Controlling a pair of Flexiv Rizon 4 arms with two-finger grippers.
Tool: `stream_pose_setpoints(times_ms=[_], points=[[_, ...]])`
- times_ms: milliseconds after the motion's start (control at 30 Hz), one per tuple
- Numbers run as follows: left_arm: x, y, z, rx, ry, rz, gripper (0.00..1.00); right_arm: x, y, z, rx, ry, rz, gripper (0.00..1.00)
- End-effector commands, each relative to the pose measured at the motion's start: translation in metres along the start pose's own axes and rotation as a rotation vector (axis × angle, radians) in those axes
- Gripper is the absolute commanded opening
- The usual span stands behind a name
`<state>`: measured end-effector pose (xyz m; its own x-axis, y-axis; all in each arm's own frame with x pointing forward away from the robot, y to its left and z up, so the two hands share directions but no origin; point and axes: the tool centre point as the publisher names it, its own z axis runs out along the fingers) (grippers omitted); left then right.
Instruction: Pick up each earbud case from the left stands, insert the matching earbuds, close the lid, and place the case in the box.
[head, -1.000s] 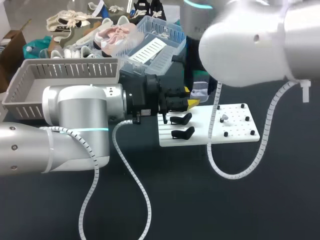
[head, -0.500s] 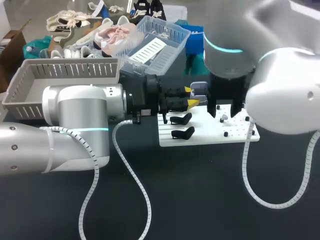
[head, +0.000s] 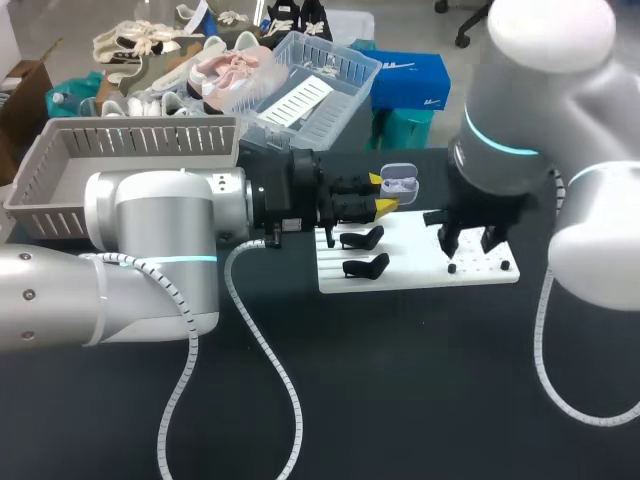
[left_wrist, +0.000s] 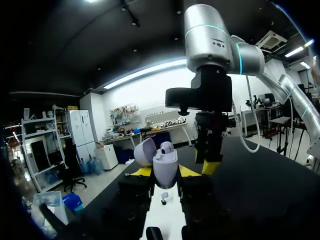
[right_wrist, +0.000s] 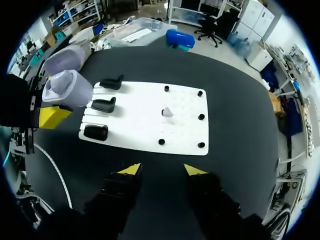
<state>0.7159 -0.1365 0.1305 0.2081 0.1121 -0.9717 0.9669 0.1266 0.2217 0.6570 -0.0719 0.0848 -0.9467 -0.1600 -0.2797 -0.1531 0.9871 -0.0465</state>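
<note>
Right arm (head: 500, 140) hides loose earbud (right_wrist: 167, 112) in head view; case (head: 398, 183) contents too small, perhaps occupied.

Board (head: 420, 272) flat on the tabletop (head: 400, 400), right of middle. Stands (right_wrist: 103, 105) in a row on the board's left part. Pegs (right_wrist: 200, 116) ring its right part, with one earbud (right_wrist: 167, 112) among them. Earbud case (head: 398, 184) above the board's back left corner, just behind the stands, pinched between the left gripper (head: 383, 194) fingers. Right gripper (head: 468, 240) over the board's right part, near the earbud, fingers apart with nothing between. Box (head: 130, 150) at back left, well apart from the board.
</note>
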Motion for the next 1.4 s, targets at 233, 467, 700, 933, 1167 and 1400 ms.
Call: stream_pose_setpoints(times_ms=[233, 467, 700, 933, 1167, 1400], points=[[0.001, 0.0, 0.001, -0.004, -0.003, 0.002, 0.0, -0.006, -0.023, 0.039, -0.09, 0.011, 0.073, 0.5], [0.001, 0.0, 0.001, -0.004, -0.003, 0.002, 0.0, -0.023, -0.028, 0.051, -0.145, 0.02, 0.172, 0.5], [0.001, 0.0, 0.001, -0.004, -0.003, 0.002, 0.0, -0.042, -0.017, 0.063, -0.178, 0.031, 0.207, 0.5], [0.001, 0.0, 0.001, -0.004, -0.003, 0.002, 0.0, -0.056, -0.01, 0.065, -0.201, 0.023, 0.223, 0.49], [0.001, 0.0, 0.001, -0.004, -0.003, 0.002, 0.0, -0.062, -0.009, 0.073, -0.212, 0.038, 0.224, 0.49], [0.001, 0.0, 0.001, -0.004, -0.003, 0.002, 0.0, -0.064, -0.012, 0.081, -0.215, 0.062, 0.301, 0.47]])
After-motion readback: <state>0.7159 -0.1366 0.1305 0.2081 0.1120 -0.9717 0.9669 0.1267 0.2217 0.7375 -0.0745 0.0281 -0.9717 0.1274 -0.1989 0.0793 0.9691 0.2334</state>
